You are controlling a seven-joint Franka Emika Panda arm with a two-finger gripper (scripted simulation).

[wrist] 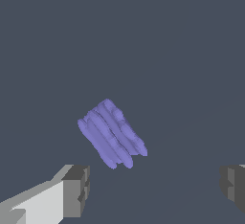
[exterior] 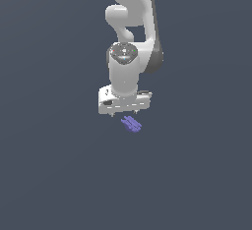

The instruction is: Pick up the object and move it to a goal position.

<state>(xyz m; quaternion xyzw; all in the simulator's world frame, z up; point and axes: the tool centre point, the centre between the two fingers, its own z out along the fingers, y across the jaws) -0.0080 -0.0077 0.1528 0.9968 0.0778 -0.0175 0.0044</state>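
So the white Panda arm [exterior: 130,37] is hanging right over the floor with its gripper [exterior: 124,112] pointed straight down, and the little purple-blue ridged object [exterior: 131,124] is lying on the plain dark grey ground [exterior: 49,175] just below it, a touch toward the exterior view's right of the gripper's middle. Nothing is touching it yet as far as I can see.

From the wrist view the jaws are spread wide: one grey fingertip [wrist: 75,191] shows at one edge of the picture and the other fingertip [wrist: 233,187] at the far edge, with a big empty gap between them. The object [wrist: 111,133] looks like a bundle of lumpy ridges lying diagonally, and it isn't sitting in that gap, it's off ahead of the fingers and nearer the one than the other.

If I were steering this, I'd say the step in hand is lining up the grab. Slide the gripper over so the piece is dead centre between the fingers, and probably twist the wrist so the pads close across the narrow side rather than along the length. Then go down slow. It's tiny and bumpy, so an off-centre pinch could just flick it sideways. No goal marker that I can spot in either view.
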